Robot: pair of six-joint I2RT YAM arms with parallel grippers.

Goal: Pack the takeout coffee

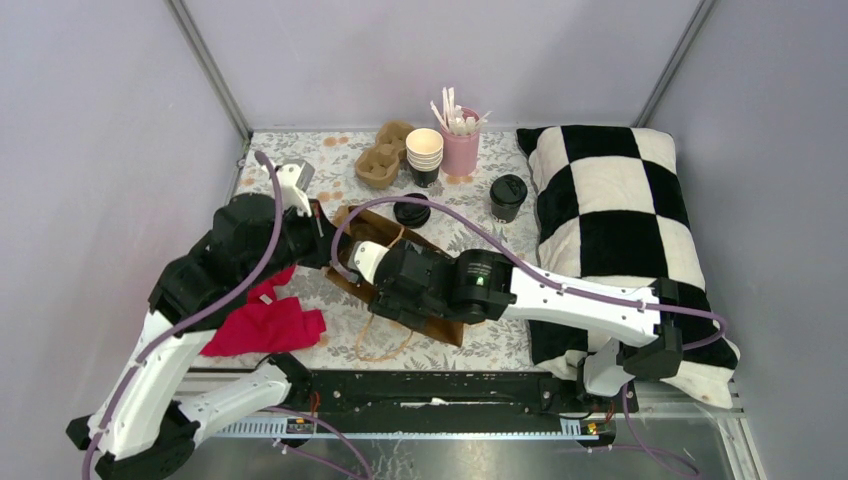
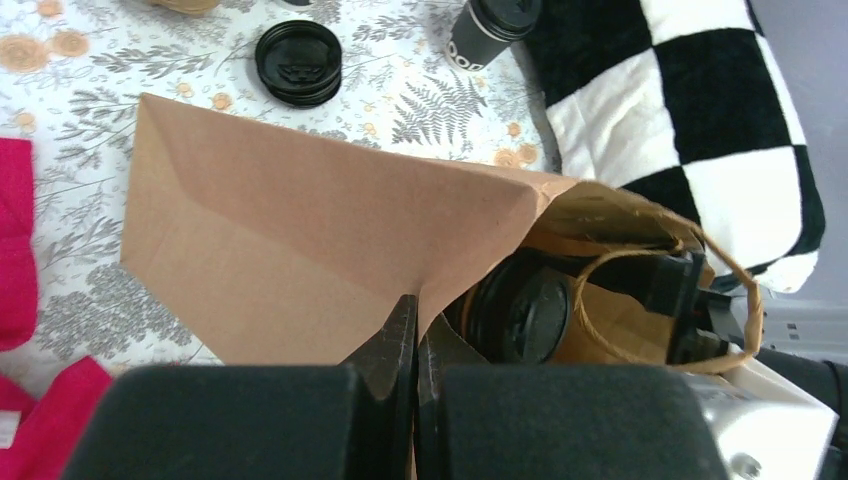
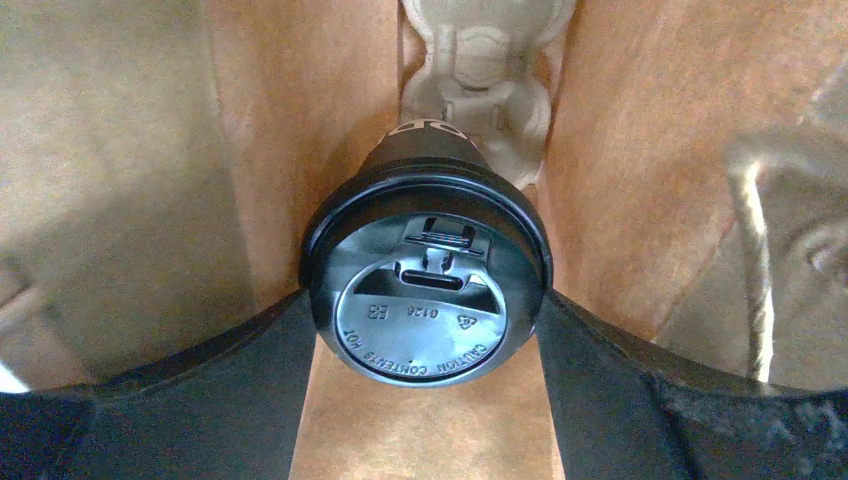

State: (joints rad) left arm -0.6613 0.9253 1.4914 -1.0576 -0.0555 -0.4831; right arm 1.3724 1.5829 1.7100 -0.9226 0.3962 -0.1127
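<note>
Right claw [image 3: 427, 322], reaching sideways into the paper bag [image 2: 300, 230], clamps the takeout coffee [image 3: 425, 250]; left claw [image 2: 413, 345] pinches the bag's edge.

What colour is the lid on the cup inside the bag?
The lid is black, clearest in the right wrist view.

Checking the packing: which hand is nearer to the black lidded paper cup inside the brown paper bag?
Right. The right hand holds the black lidded paper cup inside the brown paper bag; the left hand pinches the bag's edge.
</note>
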